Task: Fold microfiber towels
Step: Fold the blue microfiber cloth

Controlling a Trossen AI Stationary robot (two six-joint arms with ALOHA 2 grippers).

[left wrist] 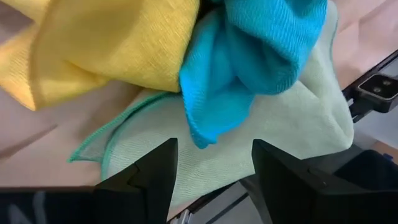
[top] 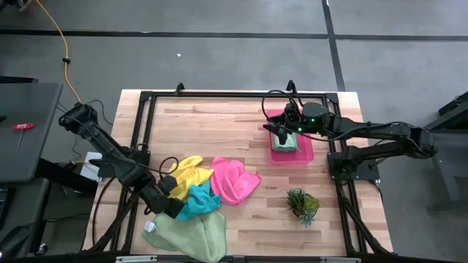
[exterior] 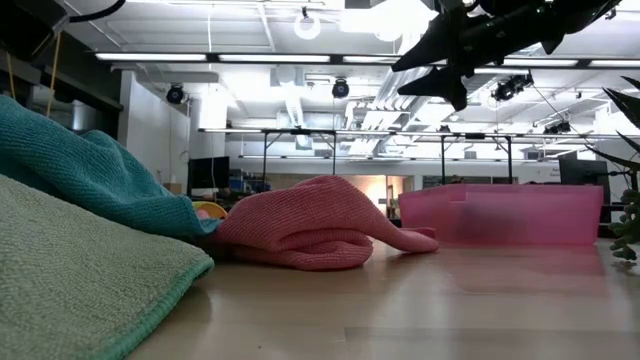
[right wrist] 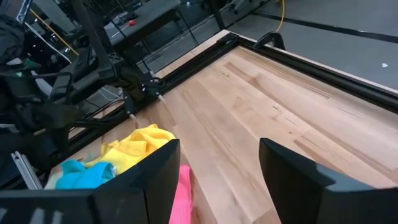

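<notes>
No text, label, brand, number or sign can be read in any of the four views. The cloths, the table and the equipment in the room behind show no writing that is legible.

The right gripper [right wrist: 217, 180] hangs with fingers [right wrist: 152, 174] parted above the wooden table [right wrist: 261, 106]. Beyond them, a yellow towel [right wrist: 134, 146] touches a teal towel [right wrist: 81, 174] near the table's black-framed edge; a hot pink towel [right wrist: 184, 199] peeks between the fingers.
</notes>
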